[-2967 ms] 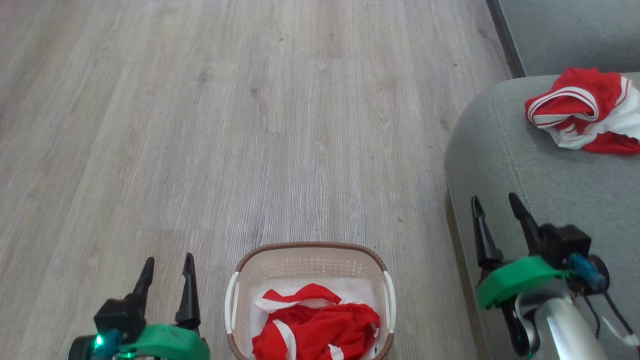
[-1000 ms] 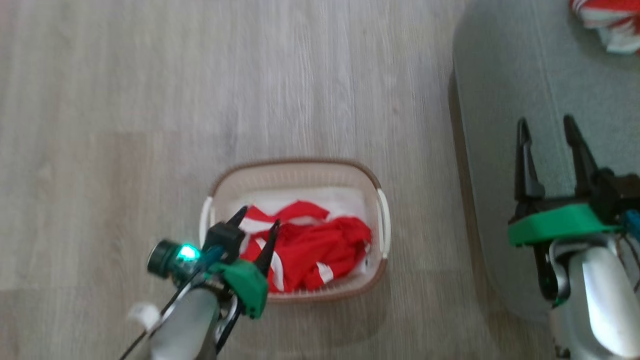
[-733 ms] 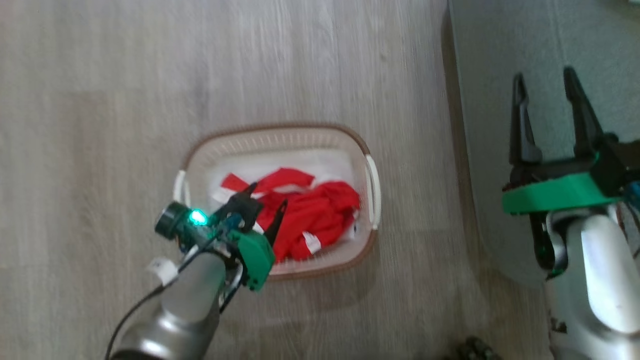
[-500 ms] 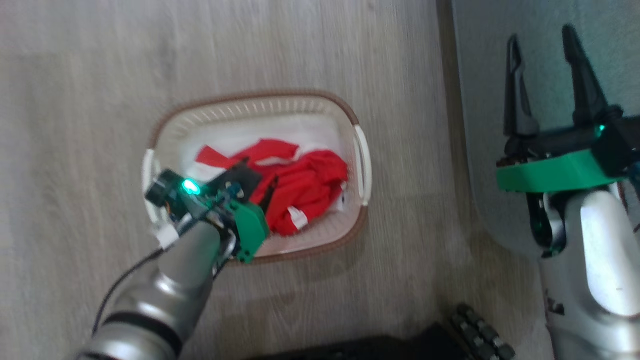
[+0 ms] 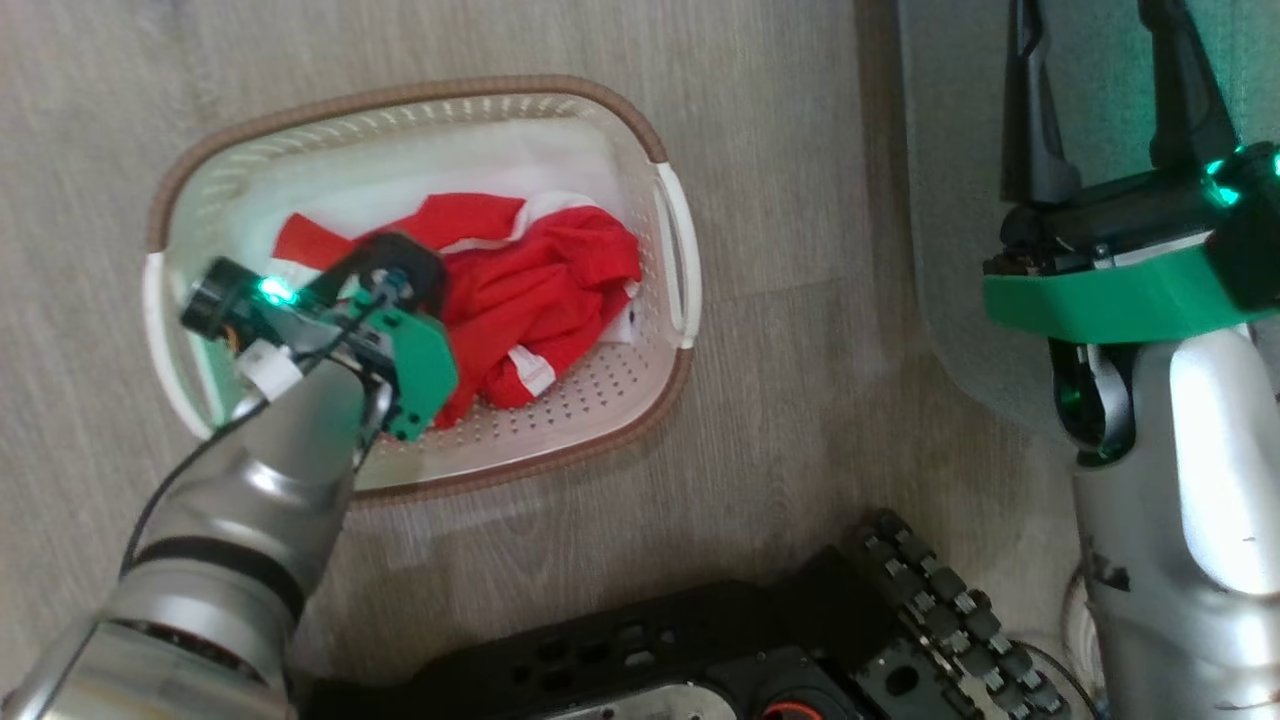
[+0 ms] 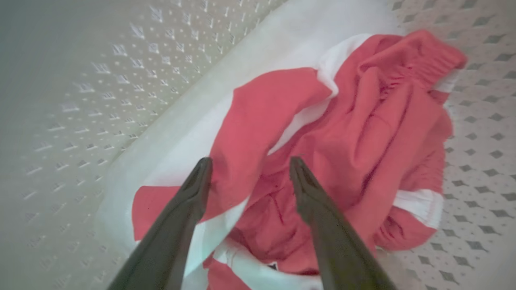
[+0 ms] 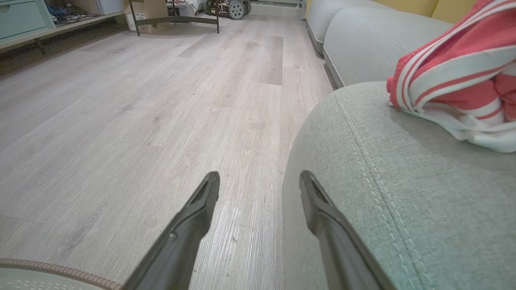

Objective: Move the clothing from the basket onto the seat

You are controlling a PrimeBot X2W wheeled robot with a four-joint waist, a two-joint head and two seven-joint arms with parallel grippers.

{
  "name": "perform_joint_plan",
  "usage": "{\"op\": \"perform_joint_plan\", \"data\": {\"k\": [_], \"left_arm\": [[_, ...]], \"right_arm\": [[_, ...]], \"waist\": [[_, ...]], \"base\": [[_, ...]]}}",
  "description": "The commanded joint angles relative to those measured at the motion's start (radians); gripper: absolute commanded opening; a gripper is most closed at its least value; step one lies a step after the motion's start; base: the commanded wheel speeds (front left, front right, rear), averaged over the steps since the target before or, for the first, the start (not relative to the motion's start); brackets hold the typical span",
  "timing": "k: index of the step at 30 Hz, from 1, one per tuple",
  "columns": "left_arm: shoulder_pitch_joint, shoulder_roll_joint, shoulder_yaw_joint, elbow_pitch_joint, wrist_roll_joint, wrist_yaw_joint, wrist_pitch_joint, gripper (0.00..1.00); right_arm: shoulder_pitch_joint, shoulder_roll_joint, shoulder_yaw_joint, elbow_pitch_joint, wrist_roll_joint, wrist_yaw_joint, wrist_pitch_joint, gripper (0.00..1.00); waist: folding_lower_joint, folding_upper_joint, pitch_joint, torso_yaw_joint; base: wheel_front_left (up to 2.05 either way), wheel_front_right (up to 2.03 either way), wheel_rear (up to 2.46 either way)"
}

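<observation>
In the left wrist view, the left gripper is spread wide, with nothing between its fingers. The clothing lies bunched right under and beyond the tips, red folds with white bands. The left tip is over a flat red panel and the right tip over a crease. We cannot tell whether the tips touch the cloth. The heap sits inside the basket, whose perforated wall rises on the left.

In the right wrist view, the right gripper is also spread and holds nothing. Its left finger is over the floor and its right finger over the rounded edge of the seat. A second garment, red with white stripes, lies on the seat well beyond the fingers, and a bit of the basket's brown rim shows at the bottom left.

In the head view, the left gripper points down into the basket at the left end of the red heap, its fingers hidden under its own wrist. The right gripper hangs over the seat. Compared with half a second ago (the camera has tilted down since, so the whole picture has shifted), the robot's dark base now shows along the bottom. The left gripper is deeper in the basket, and three seconds ago it stood over the floor beside it. The heap looks the same.
</observation>
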Motion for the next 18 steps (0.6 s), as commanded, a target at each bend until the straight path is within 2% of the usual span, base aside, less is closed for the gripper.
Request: {"op": "perform_joint_plan", "data": {"k": [1, 4, 5, 6, 7, 18], "left_arm": [[0.010, 0.026, 0.014, -0.002, 0.001, 0.009, 0.007, 1.00], [0.000, 0.029, 0.015, 0.006, -0.006, 0.016, 0.027, 1.00], [-0.001, 0.028, 0.017, 0.007, -0.011, 0.015, 0.027, 0.82], [-0.002, 0.026, 0.017, 0.008, -0.015, 0.012, 0.024, 0.33], [-0.002, 0.024, 0.015, 0.009, -0.016, 0.007, 0.019, 0.00], [0.058, -0.022, 0.002, -0.039, -0.063, -0.055, -0.063, 0.00]], "right_arm": [[0.019, 0.002, 0.019, -0.037, 0.013, 0.000, -0.006, 1.00], [0.015, 0.002, 0.024, -0.040, 0.020, 0.000, -0.006, 1.00], [0.014, 0.002, 0.025, -0.040, 0.022, 0.000, -0.006, 1.00], [0.013, 0.002, 0.026, -0.039, 0.023, 0.000, -0.006, 1.00], [0.012, 0.002, 0.026, -0.037, 0.025, 0.000, -0.006, 1.00], [0.015, 0.002, 0.038, 0.015, 0.032, 0.000, -0.006, 1.00]], "waist": [[-0.0002, 0.0000, 0.016, -0.014], [-0.0002, 0.0000, 0.026, -0.020], [-0.0002, 0.0000, 0.027, -0.021], [-0.0002, 0.0000, 0.028, -0.022], [-0.0002, 0.0000, 0.027, -0.022], [-0.0002, 0.0000, -0.094, 0.010]], "base": [[0.00, 0.00, 0.00], [0.00, 0.00, 0.00], [0.00, 0.00, 0.00], [0.00, 0.00, 0.00], [0.00, 0.00, 0.00], [0.00, 0.00, 0.00]]}}
